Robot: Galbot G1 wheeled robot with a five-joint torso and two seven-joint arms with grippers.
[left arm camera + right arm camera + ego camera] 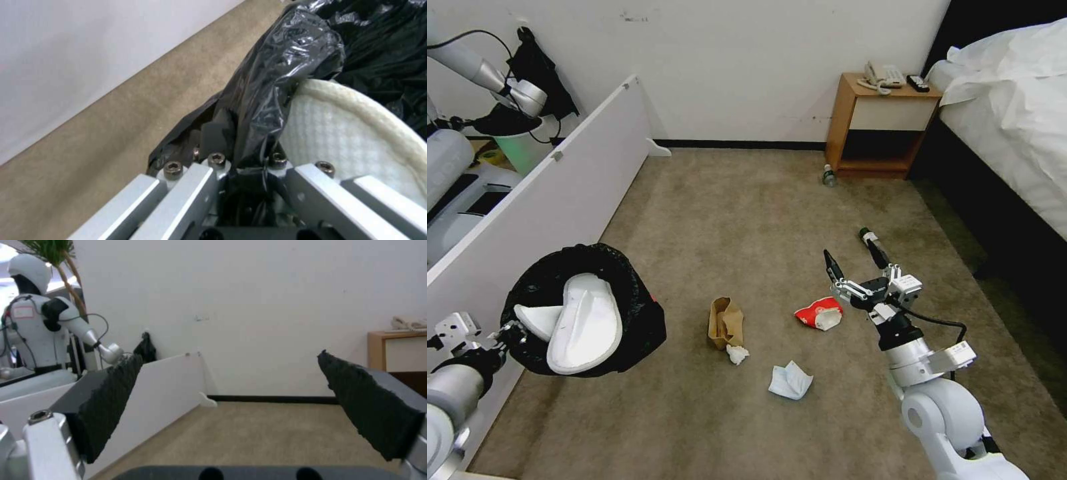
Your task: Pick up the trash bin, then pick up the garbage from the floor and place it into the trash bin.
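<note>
The trash bin [639, 319], wrapped in a crinkly black bag, hangs above the floor [727, 227] at my lower left. My left gripper [508, 333] is shut on its rim, and the bag [276, 76] bunches between the fingers [195, 180]. Two white slippers [587, 323] lie inside the bin, one slipper [347, 133] close to the wrist. My right gripper [846, 243] is open wide and holds nothing, just past a red-white wrapper [819, 313]. Its pads [111, 400] frame mostly white wall. A brown paper bag [725, 322], crumpled paper [736, 354], a white tissue [790, 381] and a bottle [829, 176] lie on the carpet.
A long white panel [560, 193] runs along my left. A wooden nightstand [880, 123] stands at the far wall and a bed [1014, 133] fills the right side. Another robot's arm [487, 73] reaches over a pale green bucket [524, 147] behind the panel.
</note>
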